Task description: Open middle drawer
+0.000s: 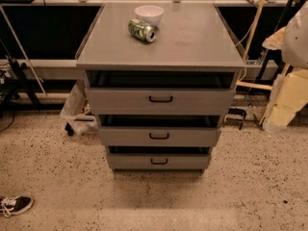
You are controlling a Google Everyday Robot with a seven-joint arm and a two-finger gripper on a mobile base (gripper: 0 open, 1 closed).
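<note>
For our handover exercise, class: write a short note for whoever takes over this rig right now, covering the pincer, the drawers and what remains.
Pincer: partly in view at the right edge, open.
Middle drawer: second of three grey fronts, not visibly pulled out; nothing touches its black handle.
Bowl and can sit on the cabinet top.
Done: nothing visible.
Left: bring the pincer to the handle, grip, pull.

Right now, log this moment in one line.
middle drawer: untouched | hand: partly in view at the right edge | bowl, can: on cabinet top
</note>
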